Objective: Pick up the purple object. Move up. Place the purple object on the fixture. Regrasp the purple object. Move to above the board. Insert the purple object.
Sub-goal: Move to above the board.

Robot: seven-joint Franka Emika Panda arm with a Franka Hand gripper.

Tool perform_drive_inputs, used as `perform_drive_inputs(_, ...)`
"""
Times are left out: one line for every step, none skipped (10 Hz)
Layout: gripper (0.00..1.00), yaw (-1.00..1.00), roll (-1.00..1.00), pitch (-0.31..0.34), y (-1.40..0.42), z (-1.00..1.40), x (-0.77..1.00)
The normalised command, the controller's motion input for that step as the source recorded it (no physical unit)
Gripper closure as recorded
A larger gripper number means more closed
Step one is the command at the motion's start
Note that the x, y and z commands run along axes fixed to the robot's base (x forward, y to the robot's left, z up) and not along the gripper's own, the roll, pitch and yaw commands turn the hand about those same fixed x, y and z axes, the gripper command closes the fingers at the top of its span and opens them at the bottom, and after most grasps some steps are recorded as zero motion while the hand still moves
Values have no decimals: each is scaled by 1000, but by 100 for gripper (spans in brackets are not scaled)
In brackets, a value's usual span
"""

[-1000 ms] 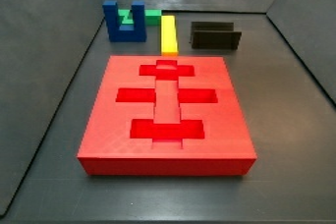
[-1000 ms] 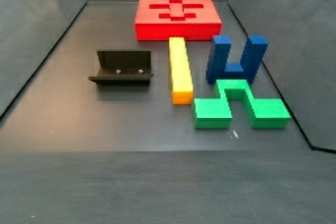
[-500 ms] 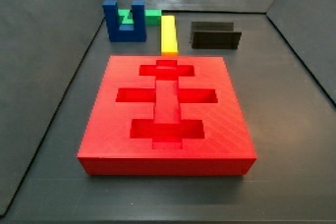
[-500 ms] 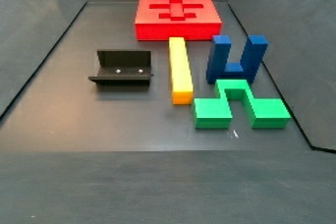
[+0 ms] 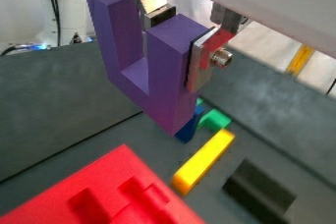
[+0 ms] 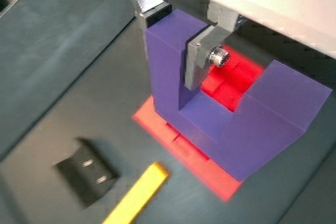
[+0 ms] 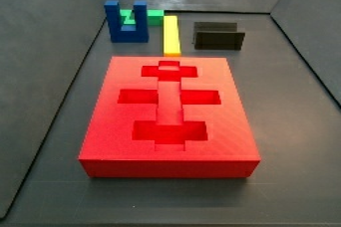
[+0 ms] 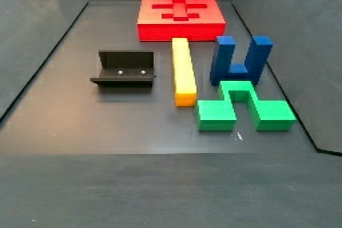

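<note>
The end effector (image 5: 179, 37) is clamped on one prong of the purple object (image 5: 141, 56), its flat silver finger (image 5: 205, 63) pressed against the prong's outer face in both wrist views (image 6: 199, 59). The purple object is a smooth, matte plastic U with two square-edged prongs and a thick base bar, and it hangs in the air, carried well clear of the tabletop (image 5: 79, 100); neither it nor the end effector shows in the side views.

In a wrist view the board (image 6: 237, 85), a flat red slab with darker recesses, lies under the block. The side views show its faintly ribbed top cut with cross and bar shapes (image 7: 168, 114) (image 8: 182, 12).

The fixture (image 8: 128, 70), a dark L-shaped bracket on a base plate, stands empty on the grey, dull tabletop (image 8: 94, 172). Just beside it lies a long yellow bar (image 8: 183, 70). Past that stands a dark blue U-shaped block (image 8: 242, 58) with its prongs up. A green stepped block (image 8: 243, 106) lies flat near the blue one's foot.
</note>
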Motion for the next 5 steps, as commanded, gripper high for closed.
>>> perform_drive_inputs(100,-48,-1000,0,-10,3,-110)
perform_drive_inputs(100,-47,-1000,-9,14,9,-94)
perform_drive_inputs(100,-24,-749,-27,38,1,-75)
perform_drive_inputs(100,-20,-588,-36,37,-2,-63)
perform_drive_inputs(100,-13,-336,-33,16,3,-45)
